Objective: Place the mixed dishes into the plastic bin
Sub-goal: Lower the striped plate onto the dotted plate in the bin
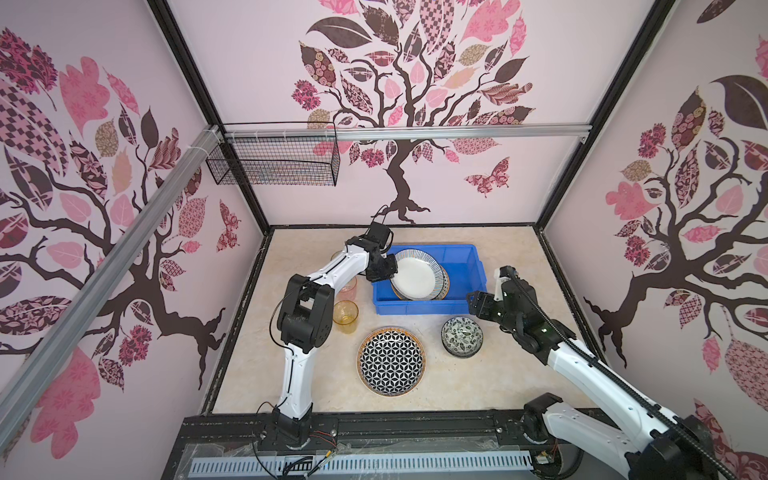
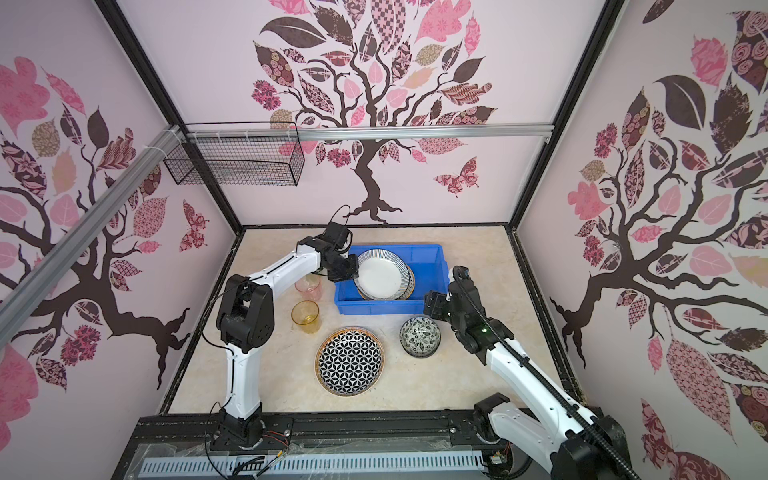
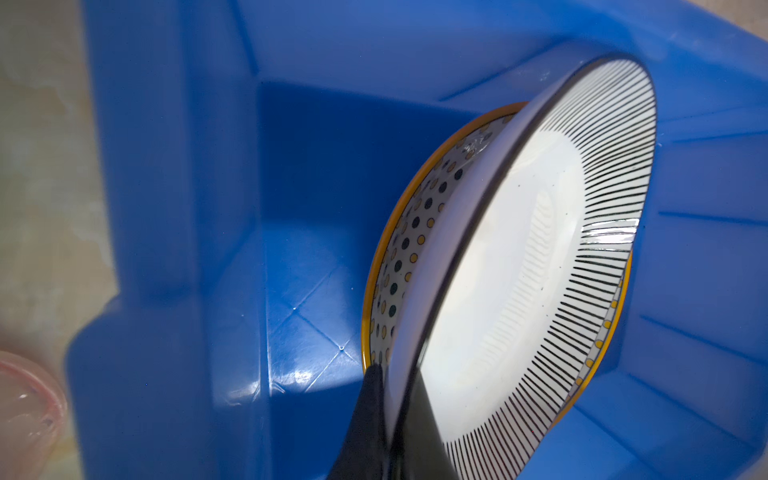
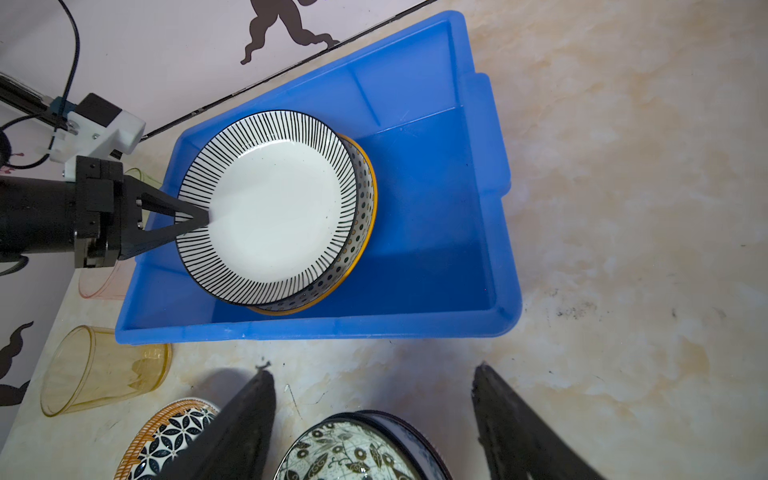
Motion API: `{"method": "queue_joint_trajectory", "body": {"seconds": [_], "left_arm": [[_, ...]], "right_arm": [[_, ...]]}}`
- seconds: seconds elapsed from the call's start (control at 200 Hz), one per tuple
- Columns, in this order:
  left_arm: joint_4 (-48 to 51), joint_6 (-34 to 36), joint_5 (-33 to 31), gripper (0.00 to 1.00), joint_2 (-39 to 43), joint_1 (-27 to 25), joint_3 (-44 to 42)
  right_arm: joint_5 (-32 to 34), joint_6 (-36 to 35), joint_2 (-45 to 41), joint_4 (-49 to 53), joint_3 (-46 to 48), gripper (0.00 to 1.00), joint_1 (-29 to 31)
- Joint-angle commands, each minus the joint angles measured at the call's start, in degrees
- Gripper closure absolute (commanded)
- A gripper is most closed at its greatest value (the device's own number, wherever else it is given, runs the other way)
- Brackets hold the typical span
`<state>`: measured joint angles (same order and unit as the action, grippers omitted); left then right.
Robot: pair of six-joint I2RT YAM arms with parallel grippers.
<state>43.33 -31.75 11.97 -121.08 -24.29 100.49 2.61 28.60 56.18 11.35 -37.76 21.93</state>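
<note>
Geometric plate [image 1: 391,360] nearest, flat on the table [image 1: 478,386], untouched. Floral bowl [image 1: 461,336] just beyond to its right; looks stacked on a second bowl, can't confirm. Amber tumbler [image 1: 346,316] upright left of the plate, beside the left arm [image 1: 307,316]. Pink tumbler [image 1: 351,291] just behind it, partly hidden by that arm. Right tool [image 4: 374,368] hangs above the floral bowl near the bin's front right corner, jaws spread wide, holding nothing.

Blue plastic bin [image 1: 428,306] further back, mid-table. Dotted plate [image 4: 361,216] with orange rim already inside, at the bin's left end. Striped plate [image 4: 270,203] tilted over the dotted one, within the bin's outline; whether they touch, can't tell. Left tool [image 4: 203,218] pinches the striped plate's rim, jaws pressed together on it, not released. Greenish tumbler rim [image 4: 141,176] peeks out behind that tool, outside the bin.

Progress, my read: one plate in, second nearly set down. Left to do: geometric plate, bowl(s), three tumblers. Roughly a third through. Bin's right half bare, room enough.
</note>
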Motion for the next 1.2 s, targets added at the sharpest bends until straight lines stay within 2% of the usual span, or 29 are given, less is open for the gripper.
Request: {"method": "queue_joint_trajectory", "body": {"seconds": [0.0, 0.886, 1.196], "left_arm": [[-3.8, -1.4, 0.1, 1.00, -0.9, 0.1, -1.9], [-1.8, -3.2, -2.7, 1.00, -4.6, 0.2, -2.8], [-2.2, -3.9, -3.2, 0.97, -5.5, 0.3, -2.8]], "right_arm": [[-1.0, 0.7, 0.5, 0.4, 0.1, 0.23, -0.4], [-5.8, 1.2, 1.9, 0.8, -0.1, 0.22, -0.4], [-6.3, 1.2, 2.1, 0.9, -0.5, 0.22, -0.4]]}}
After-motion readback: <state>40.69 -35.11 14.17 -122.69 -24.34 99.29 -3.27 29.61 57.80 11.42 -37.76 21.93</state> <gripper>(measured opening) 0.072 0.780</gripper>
